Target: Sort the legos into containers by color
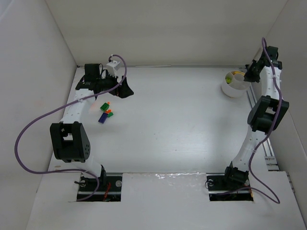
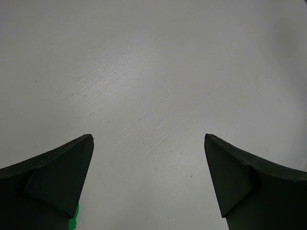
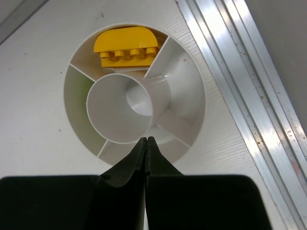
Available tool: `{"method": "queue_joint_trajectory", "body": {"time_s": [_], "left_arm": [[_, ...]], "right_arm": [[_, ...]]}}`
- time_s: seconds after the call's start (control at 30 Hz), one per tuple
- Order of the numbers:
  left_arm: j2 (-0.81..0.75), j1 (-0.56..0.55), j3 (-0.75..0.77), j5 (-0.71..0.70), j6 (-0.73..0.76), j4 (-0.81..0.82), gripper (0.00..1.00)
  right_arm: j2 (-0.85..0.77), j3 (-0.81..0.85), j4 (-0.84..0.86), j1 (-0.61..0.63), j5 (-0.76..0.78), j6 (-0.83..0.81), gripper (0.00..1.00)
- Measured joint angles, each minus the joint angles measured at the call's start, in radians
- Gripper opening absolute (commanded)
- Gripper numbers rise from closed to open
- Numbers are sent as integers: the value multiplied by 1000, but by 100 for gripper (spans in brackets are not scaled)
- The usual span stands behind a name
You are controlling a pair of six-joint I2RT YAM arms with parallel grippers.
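White table [image 1: 182, 129] from above: green, orange, dark blue plastic bricks [image 1: 106, 113] near my left gripper [image 1: 125, 92]; right gripper [image 1: 247, 75] over round white divided cup [image 1: 232, 91]. Left wrist: jaws wide apart, empty. Right wrist: jaws pressed together, empty; yellow plastic brick [image 3: 125, 48] in one wedge, aluminium rail [image 3: 240, 62] beside cup.

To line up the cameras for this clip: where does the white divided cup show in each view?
Top external: the white cup stands at the far right, near the back wall.
Left wrist: not in it; only bare table beyond the open left gripper.
Right wrist: the cup fills the centre, just beyond the shut right gripper.
Shared landmark: the yellow brick lying in one compartment.
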Motion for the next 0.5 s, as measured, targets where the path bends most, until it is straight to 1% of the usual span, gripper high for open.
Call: {"method": "queue_joint_trajectory", "body": {"time_s": [0.27,0.5], "left_arm": [[0,0,0,0,0,0,99],[0,0,0,0,0,0,99]], "right_arm": [[-1,-22,26,-2,84,-2,0],[-1,-66,57,-3,120,-2,0]]}}
